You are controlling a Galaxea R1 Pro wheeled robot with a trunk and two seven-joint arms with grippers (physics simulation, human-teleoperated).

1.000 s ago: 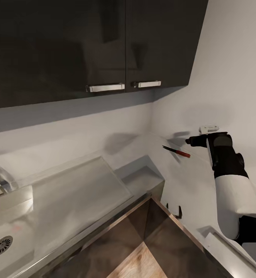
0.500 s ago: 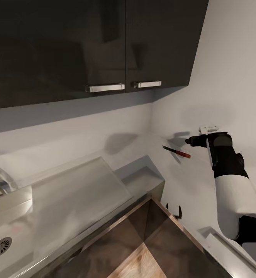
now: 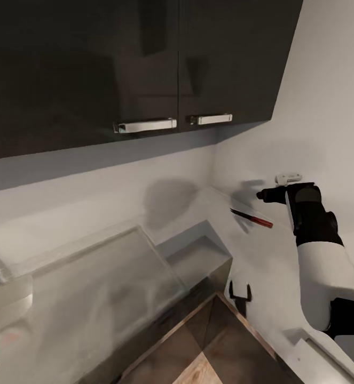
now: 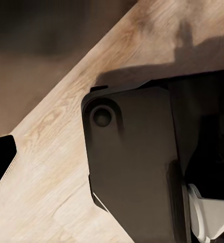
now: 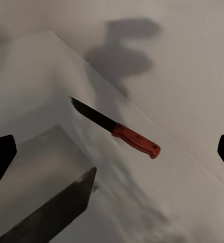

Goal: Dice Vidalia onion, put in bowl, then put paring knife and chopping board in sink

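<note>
Paring knife (image 5: 117, 129), red-handled with a short dark blade, is seen lying flat on the countertop (image 3: 262, 250) near the corner wall. Light, stiff and sharp, it is best taken by the handle. The right gripper (image 5: 112, 152) is held over it with jaws spread; the left gripper's jaws cannot be told.

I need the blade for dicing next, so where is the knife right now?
The knife lies on the countertop near the wall corner, at the head view's right, just ahead of the right gripper; its handle is red.

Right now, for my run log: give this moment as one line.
phase: approach | right tool: open, empty, facing red-handled knife | knife: lying flat on grey countertop near corner | sink: far left
</note>
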